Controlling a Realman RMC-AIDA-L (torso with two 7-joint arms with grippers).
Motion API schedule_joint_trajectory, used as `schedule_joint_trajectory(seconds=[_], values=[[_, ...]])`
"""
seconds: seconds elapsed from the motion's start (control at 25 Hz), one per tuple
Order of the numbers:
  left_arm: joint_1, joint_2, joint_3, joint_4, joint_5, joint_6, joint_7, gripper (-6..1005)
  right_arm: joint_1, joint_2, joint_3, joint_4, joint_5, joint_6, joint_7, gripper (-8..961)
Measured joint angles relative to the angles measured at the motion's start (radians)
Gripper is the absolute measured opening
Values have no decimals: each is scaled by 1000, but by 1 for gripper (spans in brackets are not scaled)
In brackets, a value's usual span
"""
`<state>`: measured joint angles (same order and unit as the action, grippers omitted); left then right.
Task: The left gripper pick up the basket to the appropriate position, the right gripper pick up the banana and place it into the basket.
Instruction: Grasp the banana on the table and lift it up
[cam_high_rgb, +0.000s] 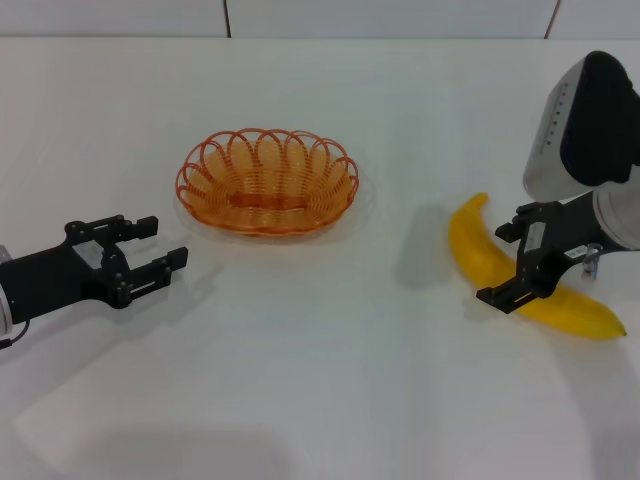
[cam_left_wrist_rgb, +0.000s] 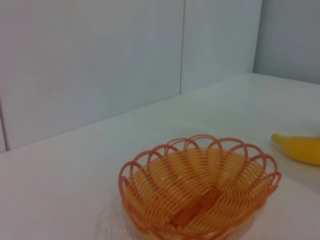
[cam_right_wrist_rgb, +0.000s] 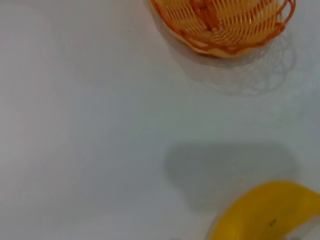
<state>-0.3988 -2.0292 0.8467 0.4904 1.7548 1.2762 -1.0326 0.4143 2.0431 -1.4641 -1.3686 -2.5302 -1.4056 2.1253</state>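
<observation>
A: While the white table (cam_high_rgb: 320, 400) lies bare between the two arms, where is each thing?

B: The basket (cam_high_rgb: 267, 181) sits upright on the table, left of centre and toward the far side. The banana (cam_high_rgb: 490, 262) lies flat on the table at the right, well apart from the basket.

A: Which arm is nearer to what?

B: The left gripper (cam_high_rgb: 152, 249) is low at the near left, with its two fingers partly open and holding nothing. The basket lies ahead of it and a little to its right, near but not touching. The right gripper (cam_high_rgb: 512, 268) is right at the banana, its fingers open and standing across the middle of the fruit. Whether they touch the peel I cannot tell.

A: How does the banana point?

B: Its long axis runs on a slant: one tip points away from the robot and toward the basket, the other points toward the robot's near right. The curve bows toward the near left. The gripper meets it crosswise, which suits a grasp around its middle.

A: And the basket's long axis?

B: It runs left to right, and nothing is in it
</observation>
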Motion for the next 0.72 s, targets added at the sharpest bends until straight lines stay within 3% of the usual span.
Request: schedule_joint_trajectory(seconds=[0.72], values=[[-5, 0, 0, 1, 0, 0, 0, 594, 26, -2, -9, 41, -23, 23, 1, 887]])
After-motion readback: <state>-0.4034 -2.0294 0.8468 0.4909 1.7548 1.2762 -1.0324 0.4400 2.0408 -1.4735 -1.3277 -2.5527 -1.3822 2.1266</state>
